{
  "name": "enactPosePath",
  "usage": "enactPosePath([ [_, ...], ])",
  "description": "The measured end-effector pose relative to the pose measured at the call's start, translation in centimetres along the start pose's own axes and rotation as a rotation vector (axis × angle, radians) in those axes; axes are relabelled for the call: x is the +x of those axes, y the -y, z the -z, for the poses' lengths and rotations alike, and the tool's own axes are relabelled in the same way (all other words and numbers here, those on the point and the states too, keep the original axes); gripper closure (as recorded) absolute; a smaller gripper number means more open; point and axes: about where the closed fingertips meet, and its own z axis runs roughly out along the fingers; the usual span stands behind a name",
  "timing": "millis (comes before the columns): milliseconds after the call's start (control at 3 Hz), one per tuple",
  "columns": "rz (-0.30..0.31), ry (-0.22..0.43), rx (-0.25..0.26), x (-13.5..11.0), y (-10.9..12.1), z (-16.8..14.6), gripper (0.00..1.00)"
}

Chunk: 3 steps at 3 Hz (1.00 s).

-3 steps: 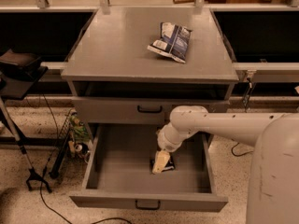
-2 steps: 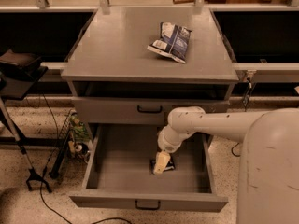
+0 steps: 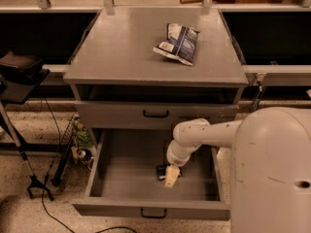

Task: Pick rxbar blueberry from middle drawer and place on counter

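Since a second ago the robot's white body has swelled to fill more of the view at about 4 o'clock, while the gripper has barely shifted and still sits low inside the middle drawer. The arm comes in from 3 o'clock, bends at a rounded joint over the drawer's right half, and drops toward 7 o'clock, ending just above the drawer floor. The rxbar blueberry lies flat on that grey floor, near the centre and a touch toward 3 o'clock; the gripper's pale tip overlaps the bar's right end. Whether the gripper is spread, closed, or gripping the bar cannot be told from this view. The middle drawer is pulled fully out, its black handle at 6 o'clock. Above it is a shallower drawer front with its own black handle, closed. The counter carries a blue-and-white chip bag, lying toward 3 o'clock of the top's centre. A black stand is at 9 o'clock of the cabinet.
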Motion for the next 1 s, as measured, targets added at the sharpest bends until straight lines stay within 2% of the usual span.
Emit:
enactPosePath([
  [667,0.015,-0.063,0.032,1.6,0.6,-4.0,0.0],
  [1000,0.014,-0.085,0.032,2.6,1.3,-6.1,0.0],
])
